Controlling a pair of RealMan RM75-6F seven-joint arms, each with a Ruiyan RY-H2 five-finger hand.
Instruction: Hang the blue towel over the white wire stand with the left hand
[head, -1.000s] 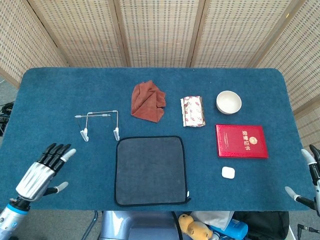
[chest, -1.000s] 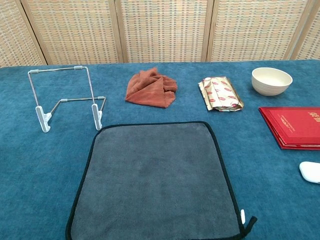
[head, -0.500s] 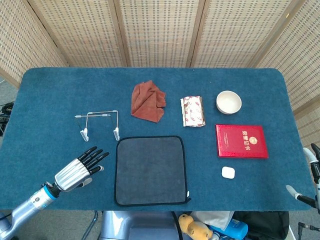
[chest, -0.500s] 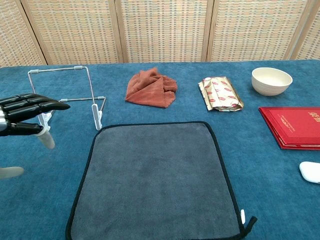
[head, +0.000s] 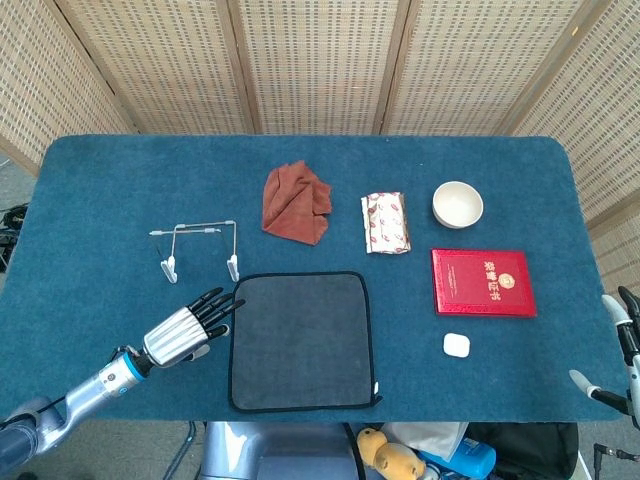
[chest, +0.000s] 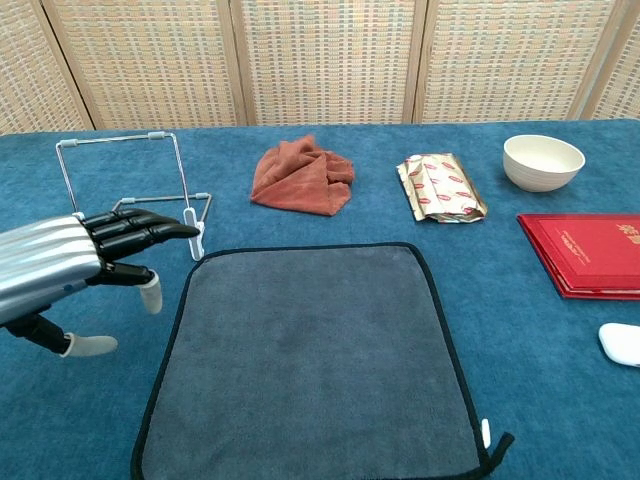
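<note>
- The blue towel (head: 300, 340), a flat dark grey-blue square with black binding, is spread at the middle of the table's near edge and is not yet grasped.
- The left hand (head: 190, 327) is seen released, fingers extended, nothing held; within the last second it has been brought from the near-left corner to the towel's left border.
- The white wire stand (head: 197, 248) is left upright just beyond that hand.
- A grasp of the towel's left edge is judged the next step.
- The right hand (head: 622, 350) is only partly shown at the table's right edge; it is open and empty.
</note>
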